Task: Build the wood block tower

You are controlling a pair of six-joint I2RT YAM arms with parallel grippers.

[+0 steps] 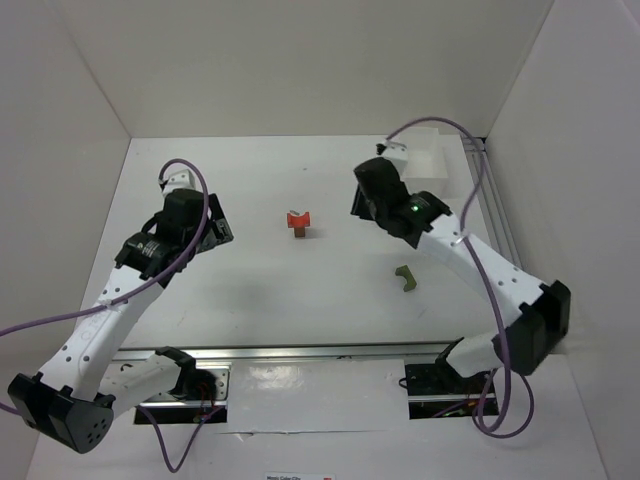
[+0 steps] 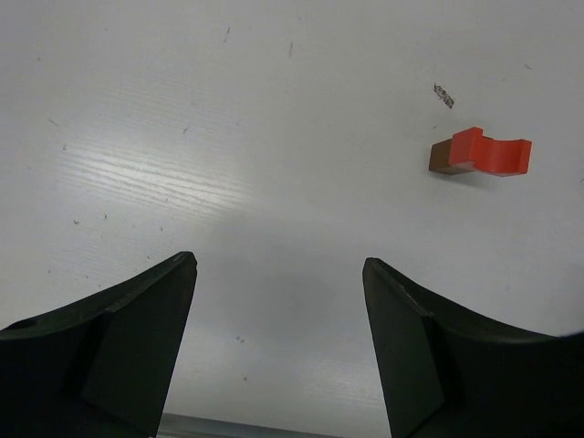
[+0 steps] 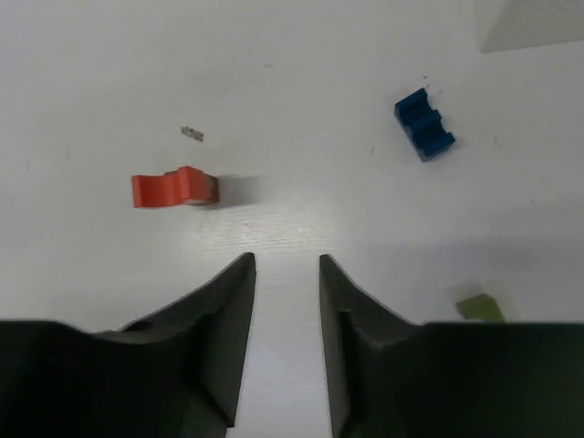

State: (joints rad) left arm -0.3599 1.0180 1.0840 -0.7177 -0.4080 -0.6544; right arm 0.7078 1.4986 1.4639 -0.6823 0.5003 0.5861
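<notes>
A red notched block [image 1: 297, 217] sits on a brown block [image 1: 300, 233] at the table's middle, a two-piece tower. It also shows in the left wrist view [image 2: 491, 152] and in the right wrist view [image 3: 168, 190]. A green block [image 1: 404, 280] lies alone to the right, and its edge shows in the right wrist view [image 3: 479, 307]. A blue notched block [image 3: 424, 123] lies on the table, hidden under the right arm in the top view. My left gripper [image 2: 278, 265] is wide open and empty, left of the tower. My right gripper [image 3: 286, 260] is narrowly open and empty, right of the tower.
A white rectangular bin [image 1: 432, 160] stands at the back right, behind the right arm; its corner shows in the right wrist view [image 3: 538, 23]. White walls close the table at the back and sides. A metal rail [image 1: 300, 352] runs along the near edge.
</notes>
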